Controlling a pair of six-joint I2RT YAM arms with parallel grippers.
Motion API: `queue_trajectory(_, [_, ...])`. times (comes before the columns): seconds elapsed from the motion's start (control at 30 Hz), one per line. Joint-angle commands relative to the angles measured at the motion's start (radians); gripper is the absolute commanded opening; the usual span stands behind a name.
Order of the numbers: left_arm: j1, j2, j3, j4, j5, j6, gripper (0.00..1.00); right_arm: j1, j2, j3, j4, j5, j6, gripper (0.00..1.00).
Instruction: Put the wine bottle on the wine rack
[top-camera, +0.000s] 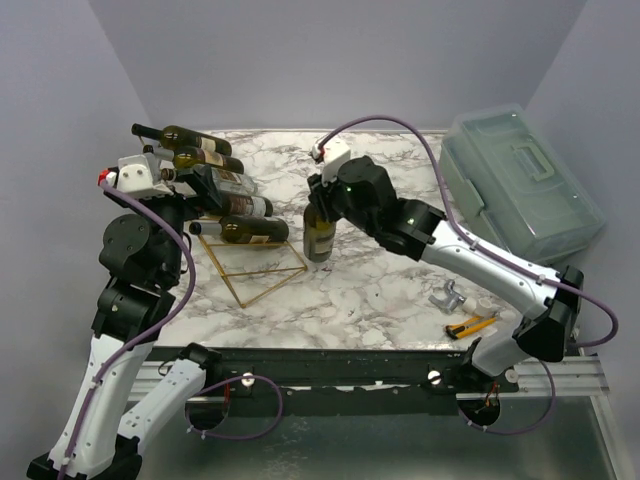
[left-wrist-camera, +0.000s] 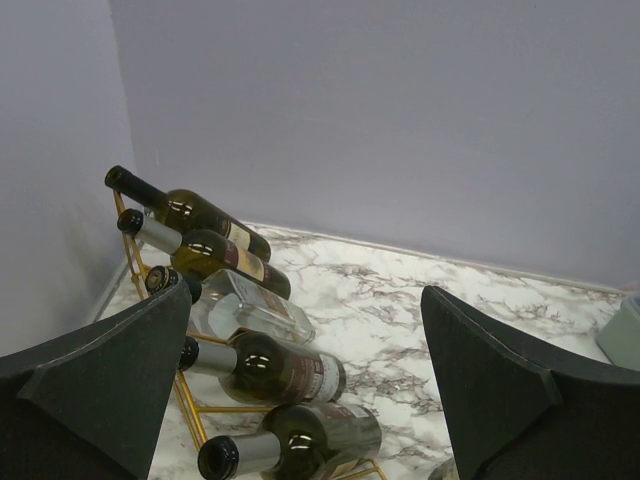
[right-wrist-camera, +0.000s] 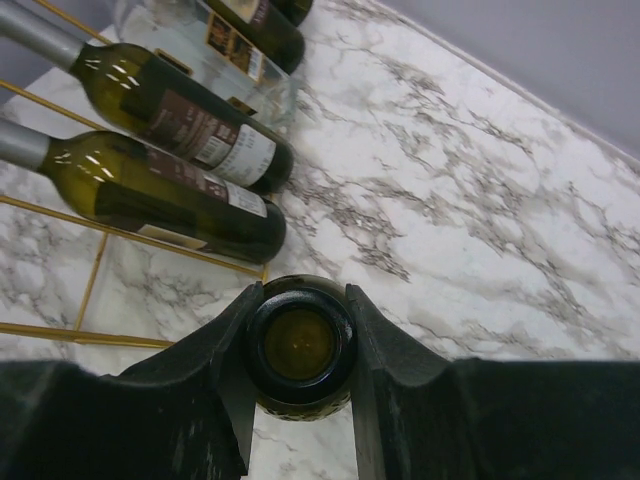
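A dark green wine bottle (top-camera: 320, 236) is held up off the marble table, just right of the gold wire wine rack (top-camera: 262, 276). My right gripper (top-camera: 321, 197) is shut on the bottle's neck; in the right wrist view the open mouth of the bottle (right-wrist-camera: 299, 345) sits tight between the two fingers (right-wrist-camera: 392, 345). The rack (left-wrist-camera: 188, 408) holds several bottles lying on their sides, and its lowest front rungs (right-wrist-camera: 90, 283) are bare. My left gripper (top-camera: 192, 186) is open and empty, hovering over the rack's left end with its fingers (left-wrist-camera: 120, 370) wide apart.
A translucent lidded plastic box (top-camera: 520, 180) stands at the back right. A small metal clip (top-camera: 450, 298) and a yellow utility knife (top-camera: 470, 325) lie near the front right. Walls close the table at the back and left.
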Motion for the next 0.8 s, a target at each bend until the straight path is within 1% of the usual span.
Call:
queue_trajectory(0.0, [-0.007, -0.021, 0.031, -0.034, -0.035, 0.03, 0.99, 0.074, 0.049, 0.096, 0.116, 0.053, -0.066, 0.0])
queue_trajectory(0.1, [-0.007, -0.031, 0.031, -0.039, -0.037, 0.034, 0.99, 0.112, 0.094, 0.125, 0.128, 0.084, -0.104, 0.0])
queue_trajectory(0.3, [-0.007, -0.049, 0.031, -0.051, -0.028, 0.035, 0.99, 0.143, 0.165, 0.186, 0.127, 0.129, -0.145, 0.0])
queue_trajectory(0.5, [-0.008, -0.06, 0.028, -0.06, -0.031, 0.035, 0.99, 0.158, 0.195, 0.203, 0.166, 0.119, -0.179, 0.0])
queue_trajectory(0.77, [-0.008, -0.073, 0.033, -0.071, -0.044, 0.035, 0.99, 0.178, 0.234, 0.243, 0.145, 0.096, -0.191, 0.01])
